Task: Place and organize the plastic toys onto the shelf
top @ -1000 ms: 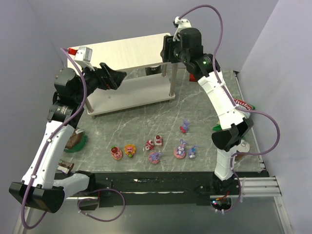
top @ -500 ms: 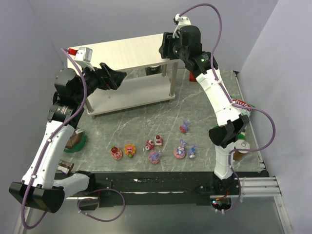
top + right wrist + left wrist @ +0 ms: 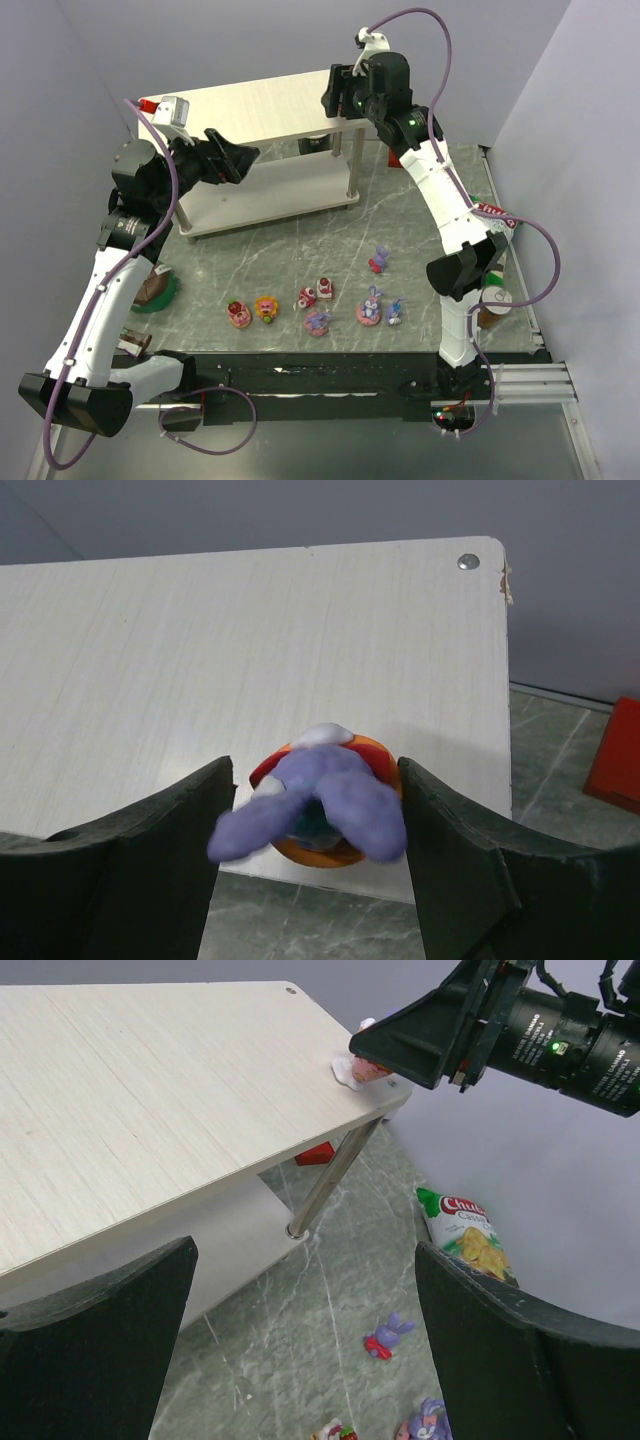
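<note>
1. Grey marbled table [image 3: 420,215] nearest the arm bases, with seven small toys [image 3: 307,298] in a loose row just beyond the near edge. Bunnies and sweets mixed together, unsorted, all waiting to be moved.
2. A little farther, toward the right arm, a lone bunny [image 3: 379,260] standing on the table apart from the row.
3. Off to the sides and no part of the job: brown cake [image 3: 152,285] on a green plate at the left, crisp bag [image 3: 465,1235] at the right.
4. Farther back, left gripper [image 3: 240,160] poised in front of the shelf [image 3: 250,108], jaws spread wide, holding nothing and touching nothing.
5. On the shelf itself, top board bare but for one toy. No toy in view on the visible part of the lower board. Small red block [image 3: 318,1153] on the table behind the post.
6. Farthest of all, at the top board's right-hand corner, right gripper [image 3: 315,770] astride an orange-based bunny [image 3: 320,815]. Base seemingly resting on the board just inside its edge, jaws close on either side. Now opening to let it go.
7. Progress, by this reckoning: one of nine delivered or nearly so, eight left on the table, arranging barely begun.
</note>
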Robot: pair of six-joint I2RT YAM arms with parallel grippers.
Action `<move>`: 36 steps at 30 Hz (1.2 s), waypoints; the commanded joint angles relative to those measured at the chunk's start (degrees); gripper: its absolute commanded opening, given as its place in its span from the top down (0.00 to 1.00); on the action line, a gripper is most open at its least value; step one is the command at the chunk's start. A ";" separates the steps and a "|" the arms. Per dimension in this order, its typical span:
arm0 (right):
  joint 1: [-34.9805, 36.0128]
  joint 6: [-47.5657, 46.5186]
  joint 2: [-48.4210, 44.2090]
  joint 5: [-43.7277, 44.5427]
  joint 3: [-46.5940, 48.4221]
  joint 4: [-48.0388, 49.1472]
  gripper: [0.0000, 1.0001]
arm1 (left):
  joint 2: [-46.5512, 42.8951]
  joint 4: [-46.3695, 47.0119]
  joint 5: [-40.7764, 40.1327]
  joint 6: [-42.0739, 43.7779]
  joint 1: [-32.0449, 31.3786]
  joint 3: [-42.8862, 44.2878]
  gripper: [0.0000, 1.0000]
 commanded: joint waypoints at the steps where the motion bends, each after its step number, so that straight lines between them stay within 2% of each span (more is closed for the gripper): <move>1: -0.42 -0.95 -0.85 -0.28 1.41 4.37 0.27 | -0.53 1.81 -0.89 -0.15 -0.23 0.12 0.04; 4: -0.42 -0.68 0.82 -0.28 3.71 3.32 0.26 | -0.70 1.81 -1.07 0.12 -0.23 0.21 0.04; 8: -0.42 -0.33 -0.05 -0.01 1.79 4.90 0.24 | -0.70 1.72 -1.33 0.56 -0.23 0.39 0.04; 18: -0.25 -1.74 -2.42 -1.16 -0.32 6.92 0.00 | -0.44 1.19 -1.86 1.70 -0.32 0.83 0.04; 26: -0.25 -3.32 -6.30 -1.42 -2.61 8.59 0.00 | 0.44 -0.91 -5.02 0.74 -0.23 2.49 0.04; 30: -0.25 -3.32 -8.05 -2.21 -3.40 8.85 0.00 | 0.26 -0.57 -9.32 -1.28 -0.23 2.41 0.04; 36: -0.25 -2.79 -11.30 -2.21 -4.71 7.10 0.00 | -0.53 0.84 -7.92 1.00 -0.23 0.92 0.04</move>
